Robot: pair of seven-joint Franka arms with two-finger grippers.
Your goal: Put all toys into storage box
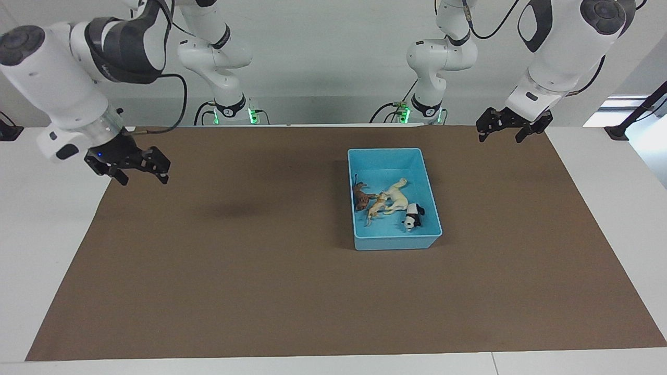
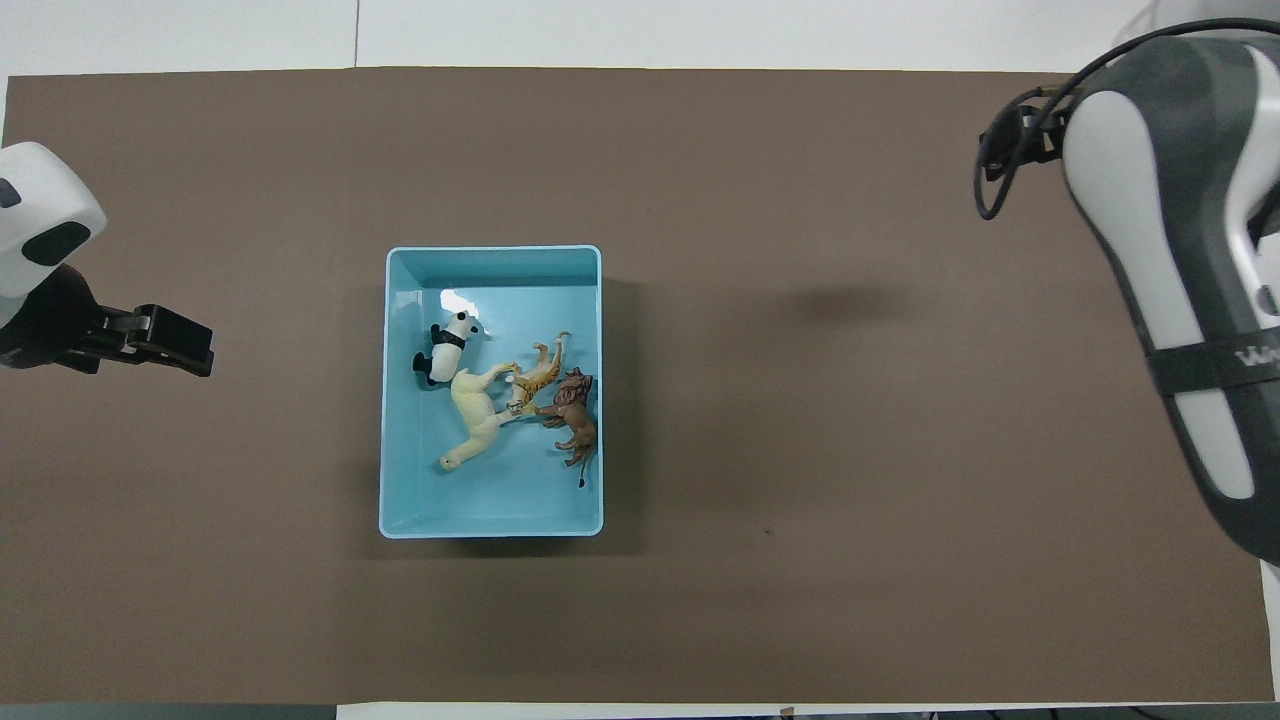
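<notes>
The light blue storage box (image 1: pixel 386 151) stands on the brown mat, toward the left arm's end of the table; it also shows in the overhead view (image 2: pixel 492 250). All four toys lie inside it: the panda (image 1: pixel 413 216) (image 2: pixel 440 350), the cream-yellow long-necked animal (image 1: pixel 397 197) (image 2: pixel 478 410), the orange tiger (image 1: pixel 376 207) (image 2: pixel 537 378) and the brown lion (image 1: pixel 360 195) (image 2: pixel 575 420). My left gripper (image 1: pixel 500 139) (image 2: pixel 190 352) is open and empty, raised over the mat's edge at its own end. My right gripper (image 1: pixel 143 179) is open and empty, raised over the mat's edge at the other end.
The brown mat (image 1: pixel 234 271) covers most of the white table (image 1: pixel 47 250). Nothing else lies on the mat around the box. In the overhead view the right arm's body (image 2: pixel 1180 300) covers that end of the mat.
</notes>
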